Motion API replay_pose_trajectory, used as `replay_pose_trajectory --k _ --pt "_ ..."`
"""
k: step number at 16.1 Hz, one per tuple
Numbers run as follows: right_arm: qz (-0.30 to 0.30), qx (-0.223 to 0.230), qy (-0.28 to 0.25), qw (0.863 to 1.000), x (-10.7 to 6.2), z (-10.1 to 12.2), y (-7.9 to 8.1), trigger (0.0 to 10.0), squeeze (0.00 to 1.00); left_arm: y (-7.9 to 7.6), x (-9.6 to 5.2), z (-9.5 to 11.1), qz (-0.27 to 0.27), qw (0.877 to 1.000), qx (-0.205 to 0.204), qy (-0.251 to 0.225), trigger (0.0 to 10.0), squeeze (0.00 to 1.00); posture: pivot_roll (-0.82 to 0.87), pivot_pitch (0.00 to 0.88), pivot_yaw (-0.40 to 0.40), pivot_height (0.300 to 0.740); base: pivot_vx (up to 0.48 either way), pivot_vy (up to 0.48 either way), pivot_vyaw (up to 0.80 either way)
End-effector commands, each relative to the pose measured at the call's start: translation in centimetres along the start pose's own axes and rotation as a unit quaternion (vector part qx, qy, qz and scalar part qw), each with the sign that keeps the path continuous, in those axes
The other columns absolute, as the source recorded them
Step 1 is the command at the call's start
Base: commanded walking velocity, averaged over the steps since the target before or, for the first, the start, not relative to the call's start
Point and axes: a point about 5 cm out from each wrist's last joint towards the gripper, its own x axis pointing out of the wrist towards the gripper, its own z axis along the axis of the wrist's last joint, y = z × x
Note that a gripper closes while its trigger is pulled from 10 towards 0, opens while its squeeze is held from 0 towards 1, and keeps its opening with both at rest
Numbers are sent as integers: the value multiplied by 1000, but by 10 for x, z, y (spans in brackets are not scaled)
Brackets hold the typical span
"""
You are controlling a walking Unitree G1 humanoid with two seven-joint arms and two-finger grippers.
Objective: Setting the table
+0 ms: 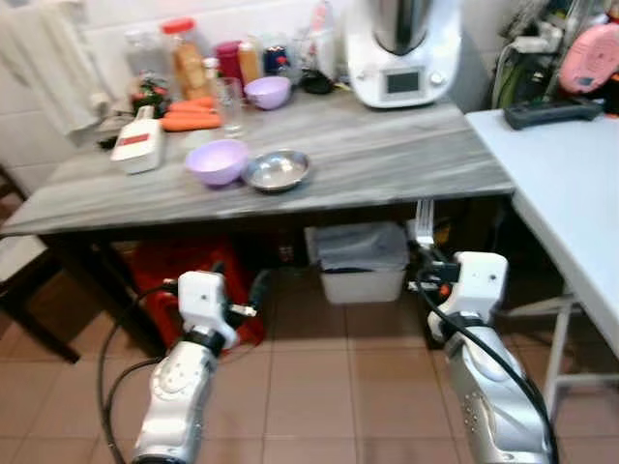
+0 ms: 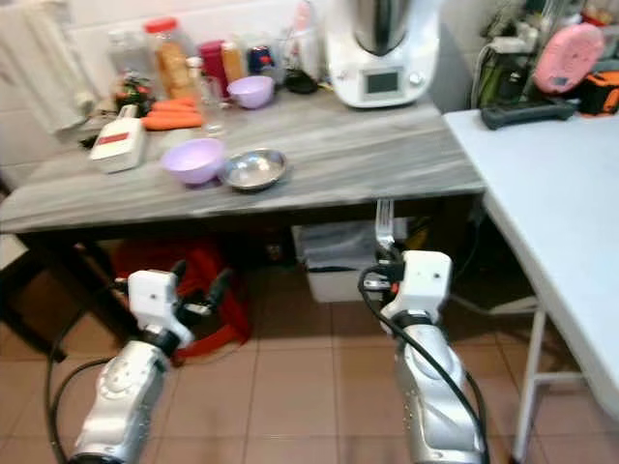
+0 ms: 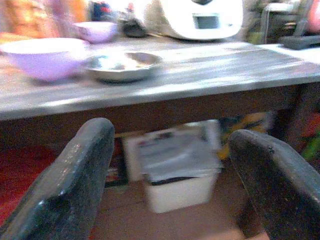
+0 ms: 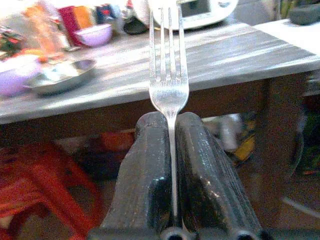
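Grey wood-grain table [image 1: 387, 159] runs along the tiled wall, cluttered at the back, and from the head camera the right gripper [image 1: 423, 253] sits in front of the table's front edge, pinching a fork [image 1: 424, 220] that points forward, held level above tabletop height. The left gripper [image 1: 247, 295] is held level above tabletop height in front of the table too, nothing in it. On the table near its front edge: a purple bowl [image 1: 217, 160] right beside a steel dish [image 1: 277, 170]. Left wrist cam shows its two fingers [image 3: 75, 180] spread wide apart. Right wrist cam has both pads clamped on the fork's thin handle just below the head. I'd guess it's light, stiff and slick, so a narrow pinch like this could let it swivel or slide.
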Motion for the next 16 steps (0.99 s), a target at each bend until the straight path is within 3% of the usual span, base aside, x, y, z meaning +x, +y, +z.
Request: replay_pose_trajectory --k 1,16 --pt "11 8 -12 1000 4 5 9 10000 0 12 -3 4 12 1000 14 -3 10000 0 -60 0 115 740 360 0 0" --pt "8 6 -12 1000 7 4 10 10000 0 7 -1 5 1 1000 21 -8 10000 0 -57 0 118 740 371 0 0"
